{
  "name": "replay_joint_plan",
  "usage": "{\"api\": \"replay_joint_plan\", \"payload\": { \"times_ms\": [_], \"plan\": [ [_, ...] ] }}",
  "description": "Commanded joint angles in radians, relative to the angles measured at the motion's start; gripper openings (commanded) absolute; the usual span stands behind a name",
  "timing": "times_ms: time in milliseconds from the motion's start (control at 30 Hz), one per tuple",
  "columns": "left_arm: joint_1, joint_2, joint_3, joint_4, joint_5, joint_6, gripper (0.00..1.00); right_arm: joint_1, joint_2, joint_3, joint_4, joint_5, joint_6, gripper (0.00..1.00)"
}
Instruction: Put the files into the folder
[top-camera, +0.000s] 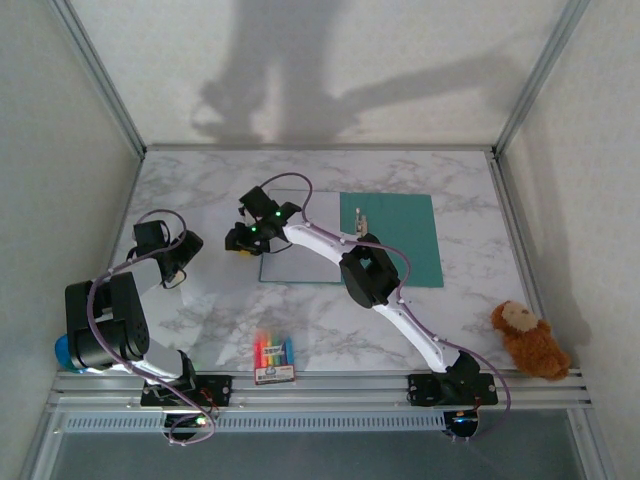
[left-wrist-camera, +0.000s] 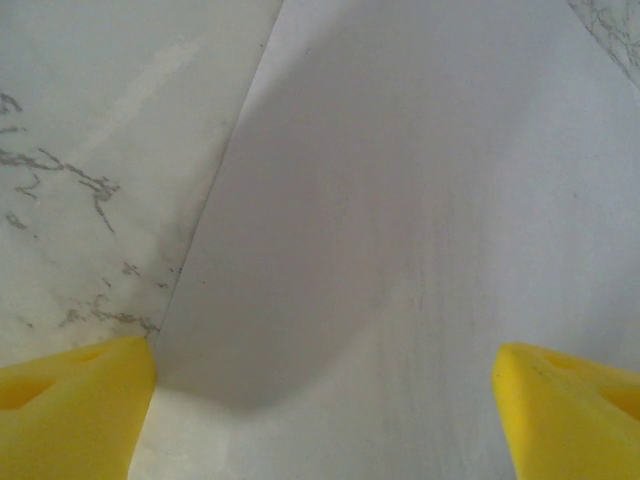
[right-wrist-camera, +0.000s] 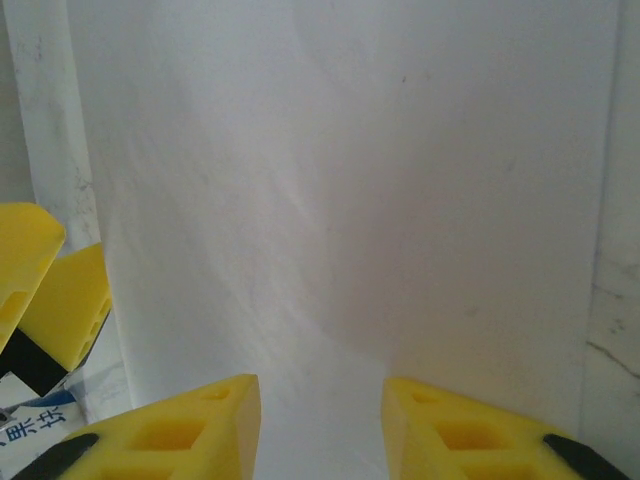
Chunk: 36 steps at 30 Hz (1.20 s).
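The folder (top-camera: 400, 235) is a flat teal-green rectangle with a pale grey left half, lying right of centre on the marble counter (top-camera: 200, 190). To its left lies one of the files (top-camera: 300, 268), a thin, white sheet. The right arm (top-camera: 400, 310) covers its right side, so I cannot tell whether paper and folder overlap.

From above the layout is plain. The right arm reaches across to the sheet's right end, and the left arm (top-camera: 110, 320) sits off to the left, well apart from the folder. A crayon box (top-camera: 273, 358) lies at the near edge and a brown plush toy (top-camera: 528, 340) at the near right.

The wrist cameras add the jaws. The left end effector (left-wrist-camera: 323, 360) is released, its yellow fingers (left-wrist-camera: 70, 410) wide apart over plain white paper whose left edge lies on the marble. The right end effector (right-wrist-camera: 320, 400) is also released, with a narrower gap through which white paper shows. I cannot tell whether its tips touch the sheet.
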Motion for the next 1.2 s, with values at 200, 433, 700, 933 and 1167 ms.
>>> {"api": "replay_joint_plan", "payload": {
  "times_ms": [200, 433, 700, 933, 1167],
  "plan": [
    [-0.017, 0.009, -0.008, -0.006, 0.053, -0.017, 0.87, 0.015, 0.047, 0.005, 0.043, -0.072, 0.085, 0.37],
    [-0.017, -0.004, -0.026, 0.01, 0.1, -0.059, 0.83, 0.016, 0.046, -0.015, 0.088, -0.105, 0.135, 0.36],
    [-0.017, -0.021, -0.033, 0.004, 0.112, -0.074, 0.8, 0.014, 0.042, -0.03, 0.107, -0.117, 0.152, 0.36],
    [-0.018, -0.029, -0.038, 0.005, 0.133, -0.078, 0.78, 0.014, 0.043, -0.037, 0.118, -0.126, 0.161, 0.36],
    [-0.018, -0.041, -0.045, 0.011, 0.154, -0.084, 0.75, 0.014, 0.044, -0.042, 0.13, -0.136, 0.173, 0.36]
  ]
}}
